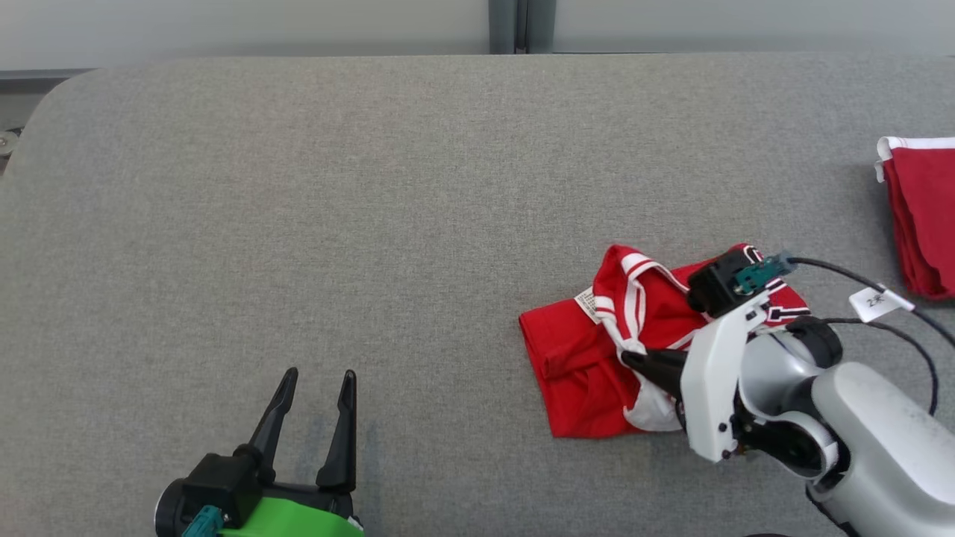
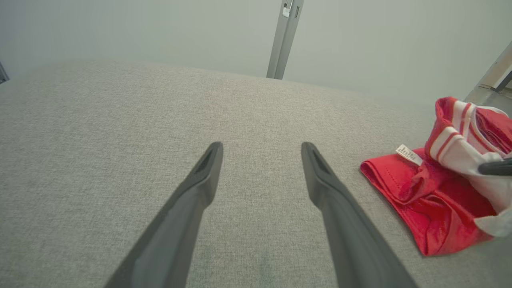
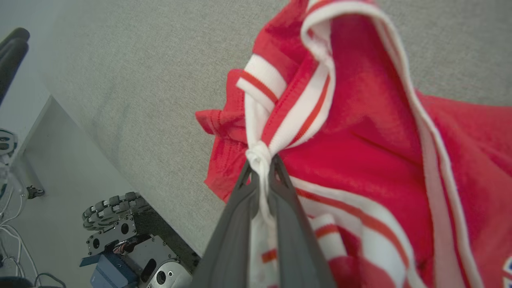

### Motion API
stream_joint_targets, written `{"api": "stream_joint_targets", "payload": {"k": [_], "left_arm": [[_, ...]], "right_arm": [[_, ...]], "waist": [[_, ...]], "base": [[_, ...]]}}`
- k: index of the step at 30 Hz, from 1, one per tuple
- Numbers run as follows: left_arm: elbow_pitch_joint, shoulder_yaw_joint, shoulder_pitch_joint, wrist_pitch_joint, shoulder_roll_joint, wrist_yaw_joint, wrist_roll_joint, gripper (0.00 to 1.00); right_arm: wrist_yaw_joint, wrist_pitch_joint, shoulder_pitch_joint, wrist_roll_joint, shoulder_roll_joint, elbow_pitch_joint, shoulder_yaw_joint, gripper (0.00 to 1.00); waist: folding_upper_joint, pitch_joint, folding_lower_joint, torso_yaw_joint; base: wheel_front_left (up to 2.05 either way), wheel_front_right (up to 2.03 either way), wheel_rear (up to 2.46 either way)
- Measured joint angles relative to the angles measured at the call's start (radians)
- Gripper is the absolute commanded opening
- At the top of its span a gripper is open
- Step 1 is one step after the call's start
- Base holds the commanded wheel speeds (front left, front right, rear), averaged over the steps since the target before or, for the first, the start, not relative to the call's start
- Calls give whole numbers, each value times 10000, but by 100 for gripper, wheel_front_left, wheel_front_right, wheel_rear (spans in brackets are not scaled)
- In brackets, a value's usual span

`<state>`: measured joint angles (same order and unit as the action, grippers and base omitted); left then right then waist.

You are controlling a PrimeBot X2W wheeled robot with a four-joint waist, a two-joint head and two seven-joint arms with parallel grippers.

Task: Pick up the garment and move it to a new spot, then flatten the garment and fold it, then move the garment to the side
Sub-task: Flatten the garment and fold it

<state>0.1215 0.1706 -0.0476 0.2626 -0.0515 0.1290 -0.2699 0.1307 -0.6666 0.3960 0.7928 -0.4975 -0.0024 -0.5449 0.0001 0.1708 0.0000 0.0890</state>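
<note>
Head view showed the grey surface [image 1: 298, 186] stretching open to the left of the garment [image 1: 574, 373] as far as its rounded far corner, while a second folded red cloth [image 1: 925, 216] lay to the garment's right. The garment, red with white-and-red striped trim and a small white label, sat crumpled on the surface, its white trim pinched in the narrow right hand [image 1: 629, 358]. Well left of the garment, the left hand [image 1: 318, 373] stood spread wide, holding nothing.

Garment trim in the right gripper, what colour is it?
Garment trim is white with red stripes; right wrist view.
</note>
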Motion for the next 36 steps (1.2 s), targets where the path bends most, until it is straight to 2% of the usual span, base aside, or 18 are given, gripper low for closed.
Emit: {"api": "stream_joint_targets", "payload": {"k": [8, 12, 13, 14, 15, 18, 22, 25, 28, 29, 30, 31, 32, 36], "left_arm": [[77, -61, 109, 0, 6, 0, 157, 100], [138, -44, 84, 0, 8, 2, 150, 100], [150, -36, 82, 0, 8, 2, 138, 100], [163, -31, 79, 0, 8, 2, 132, 100], [174, -31, 76, 0, 8, 4, 121, 100], [203, -54, 49, 0, 8, 4, 104, 100], [217, -174, -153, 0, 13, 19, 98, 100], [134, -387, -337, 0, 12, 23, 98, 100], [-13, -508, -493, 0, 13, 25, 98, 100], [-67, -554, -512, 0, 13, 25, 98, 100], [-121, -556, -526, 0, 12, 25, 98, 100], [-144, -548, -544, 2, 12, 25, 107, 100], [-153, -527, -551, 0, 13, 25, 123, 100], [-196, -472, -593, 0, 13, 25, 127, 100]], "right_arm": [[0, 840, 153, -700, 1455, 1369, -552, 0], [-2, 1062, 395, -865, 1806, 1762, -709, 0], [-2, 1191, 448, -955, 1883, 1841, -694, 24], [-2, 1313, 495, -1047, 1962, 1900, -688, 84], [0, 1419, 529, -1110, 2013, 1910, -717, 100], [0, 1810, 548, -1106, 2104, 1707, -671, 100], [0, 2387, 198, -623, 2132, 518, -194, 100], [0, 2968, -194, -558, 1847, -598, 650, 100], [-2, 3986, -525, -1302, 1425, -1254, 1783, 100], [0, 4383, -682, -1557, 1344, -1296, 2136, 75], [-2, 4777, -825, -1965, 1283, -1258, 2382, 35], [0, 5152, -952, -2435, 1147, -1160, 2506, 7], [0, 5557, -1096, -2763, 1080, -965, 2637, 0], [0, 7463, -1500, -4268, 1104, 360, 2811, 0]], "waist": [[0, 157, 0, 251], [0, 173, 0, 223], [0, 171, 0, 204], [-1, 164, 0, 183], [0, 152, 0, 162], [0, 97, 0, 95], [-1, -85, 0, 17], [0, -235, 0, -83], [0, -298, 0, -236], [0, -301, 0, -288], [0, -295, 0, -338], [0, -283, 0, -382], [0, -265, 0, -418], [0, -138, 0, -485]], "base": [[0, 0, 0], [0, 0, 0], [0, 0, 0], [0, 0, 0], [0, 0, 0], [0, 0, 0], [0, 0, 0], [0, 0, 0], [0, 0, 0], [0, 0, 0], [0, 0, 0], [0, 0, 0], [0, 0, 0], [0, 0, 0]]}}
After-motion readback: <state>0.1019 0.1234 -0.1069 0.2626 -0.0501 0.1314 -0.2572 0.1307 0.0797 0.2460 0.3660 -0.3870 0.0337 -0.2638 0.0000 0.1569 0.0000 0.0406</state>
